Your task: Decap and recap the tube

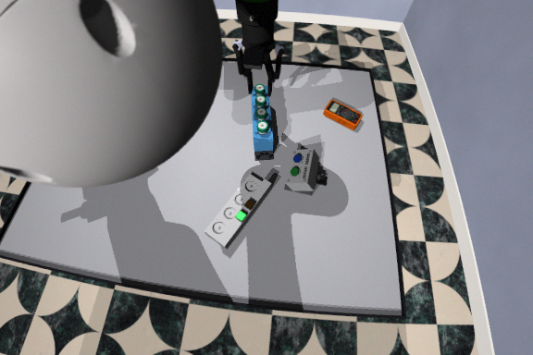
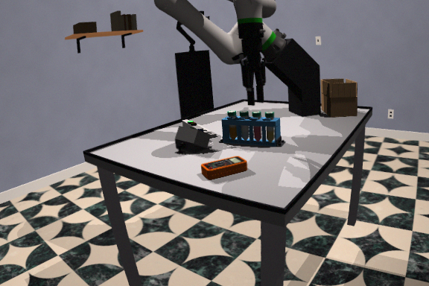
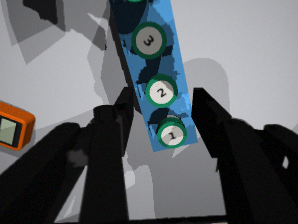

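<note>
The blue decapping station (image 1: 263, 122) holds four tubes, and each carries a green-rimmed cap. In the wrist view the caps marked 1 (image 3: 171, 134), 2 (image 3: 161, 92) and 3 (image 3: 149, 41) sit on the rack below me. My gripper (image 3: 162, 102) is open and empty. It hangs above the rack end near caps 1 and 2 and touches nothing; it also shows in the top view (image 1: 255, 73) and the exterior view (image 2: 255, 100). The cap tray (image 1: 241, 210) has empty nests and its green lamp (image 1: 241, 215) is lit. The key housing (image 1: 302, 170) carries the blue key (image 1: 297, 157) and the green key (image 1: 294, 170).
An orange multimeter (image 1: 342, 114) lies on the table to the right of the rack. A cardboard box (image 2: 339, 97) and a black slanted block (image 2: 303, 76) stand at the far table edge. The arm's large grey body (image 1: 92, 62) hides the left of the top view.
</note>
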{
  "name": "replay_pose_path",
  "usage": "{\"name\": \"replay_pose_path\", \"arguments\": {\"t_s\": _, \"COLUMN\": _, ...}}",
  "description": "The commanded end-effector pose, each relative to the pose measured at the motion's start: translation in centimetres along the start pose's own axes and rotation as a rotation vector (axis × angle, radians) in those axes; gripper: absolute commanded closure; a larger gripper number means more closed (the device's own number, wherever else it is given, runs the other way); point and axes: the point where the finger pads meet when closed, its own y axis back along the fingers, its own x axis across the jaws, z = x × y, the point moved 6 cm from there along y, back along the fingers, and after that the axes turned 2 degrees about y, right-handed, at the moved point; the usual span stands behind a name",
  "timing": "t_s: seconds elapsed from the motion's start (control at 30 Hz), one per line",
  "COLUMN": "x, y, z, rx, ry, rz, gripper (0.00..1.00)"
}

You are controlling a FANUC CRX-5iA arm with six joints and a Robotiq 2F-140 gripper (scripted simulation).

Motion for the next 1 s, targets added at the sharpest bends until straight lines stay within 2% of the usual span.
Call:
{"name": "replay_pose_path", "arguments": {"t_s": 0.0, "x": 0.4, "y": 0.3, "z": 1.6, "rx": 0.0, "ry": 0.166, "rz": -0.001, "gripper": 0.59}}
{"name": "replay_pose_path", "arguments": {"t_s": 0.07, "x": 0.7, "y": 0.3, "z": 3.3, "rx": -0.001, "ry": 0.311, "rz": -0.001, "gripper": 0.59}}
{"name": "replay_pose_path", "arguments": {"t_s": 0.23, "x": 1.1, "y": 0.3, "z": 5.1, "rx": 0.0, "ry": 0.506, "rz": -0.001, "gripper": 0.59}}
{"name": "replay_pose_path", "arguments": {"t_s": 0.47, "x": 1.1, "y": 0.3, "z": 5.1, "rx": 0.0, "ry": 0.506, "rz": -0.001, "gripper": 0.59}}
{"name": "replay_pose_path", "arguments": {"t_s": 0.87, "x": 1.1, "y": -3.3, "z": 5.1, "rx": 0.0, "ry": 0.506, "rz": -0.001, "gripper": 0.59}}
{"name": "replay_pose_path", "arguments": {"t_s": 0.97, "x": 1.1, "y": -3.3, "z": 5.1, "rx": 0.0, "ry": 0.506, "rz": -0.001, "gripper": 0.59}}
